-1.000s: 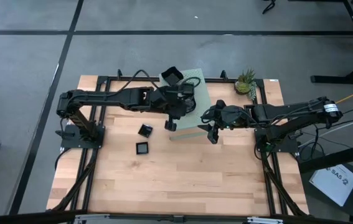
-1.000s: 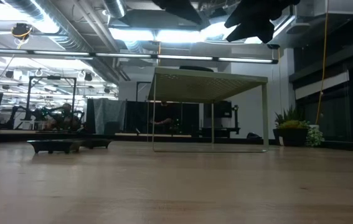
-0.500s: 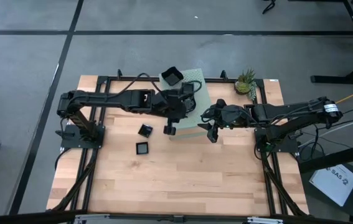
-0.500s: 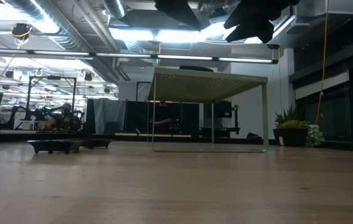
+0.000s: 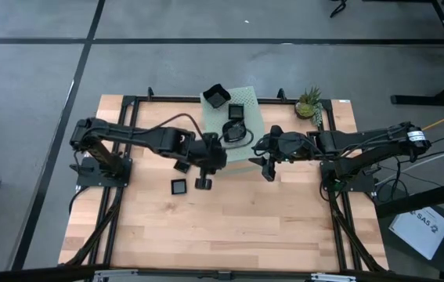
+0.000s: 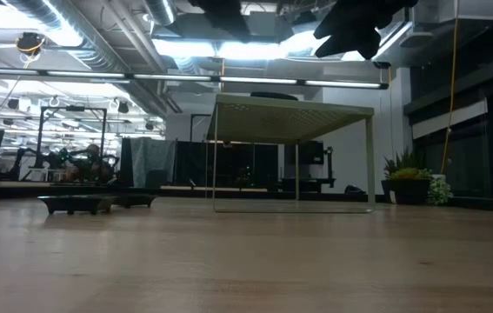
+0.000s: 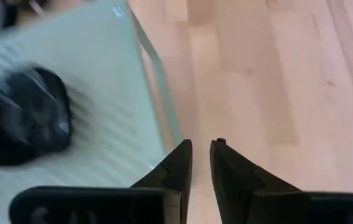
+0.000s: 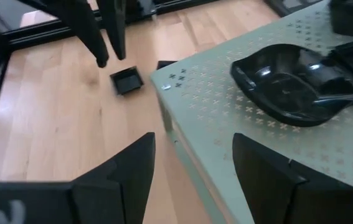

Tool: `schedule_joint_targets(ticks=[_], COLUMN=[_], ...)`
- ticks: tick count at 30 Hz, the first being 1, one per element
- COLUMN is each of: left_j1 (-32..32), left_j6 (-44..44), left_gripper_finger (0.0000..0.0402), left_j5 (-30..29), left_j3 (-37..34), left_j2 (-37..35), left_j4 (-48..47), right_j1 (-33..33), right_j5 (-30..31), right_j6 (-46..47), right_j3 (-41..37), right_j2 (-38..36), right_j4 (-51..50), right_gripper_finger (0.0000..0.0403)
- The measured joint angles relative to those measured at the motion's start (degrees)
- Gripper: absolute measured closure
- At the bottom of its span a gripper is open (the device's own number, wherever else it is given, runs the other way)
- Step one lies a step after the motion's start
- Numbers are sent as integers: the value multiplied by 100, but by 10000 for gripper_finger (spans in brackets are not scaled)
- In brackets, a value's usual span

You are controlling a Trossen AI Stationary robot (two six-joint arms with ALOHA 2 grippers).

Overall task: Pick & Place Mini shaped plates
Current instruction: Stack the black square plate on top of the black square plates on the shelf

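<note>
Two mini shaped plates (image 5: 178, 186) lie on the wooden worktop (image 5: 229, 227). We see the square one just beside the left jaws (image 5: 203, 182), on the side toward that arm's base, and a second (image 5: 182, 164) half hidden under the left arm. More black plates sit on the pale green perforated box (image 5: 251, 124): one (image 5: 236, 112) on its top beyond both sets of jaws, and another dish (image 5: 216, 95) at its far corner. The left jaws hang above bare wood off the box's near corner. In the wrist view they stand only narrowly apart, a slim gap between them, grasping nothing (image 7: 201, 163). The right jaws (image 5: 267, 167) hover at the box's near edge, spread wide and released (image 8: 192, 171). A glossy wavy-rimmed plate (image 8: 288, 81) rests on the box ahead of them. A small potted plant (image 5: 309, 102) stands at the worktop's far edge, behind the right arm.
</note>
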Motion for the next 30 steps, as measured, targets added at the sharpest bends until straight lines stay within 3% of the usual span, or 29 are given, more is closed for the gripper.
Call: schedule_joint_targets(ticks=[18, 30], left_j1=[-1338, -1552], left_j6=[-3096, -3495], left_gripper_finger=[335, 290], left_j5=[-49, -427], left_j3=[-52, -52], left_j2=[0, 263], left_j4=[-1461, -2021], right_j1=[2, 197], right_j5=[-459, -498], right_j6=[-415, -395], right_j3=[0, 0], right_j2=[0, 0], right_j4=[0, -50], right_gripper_finger=[191, 191])
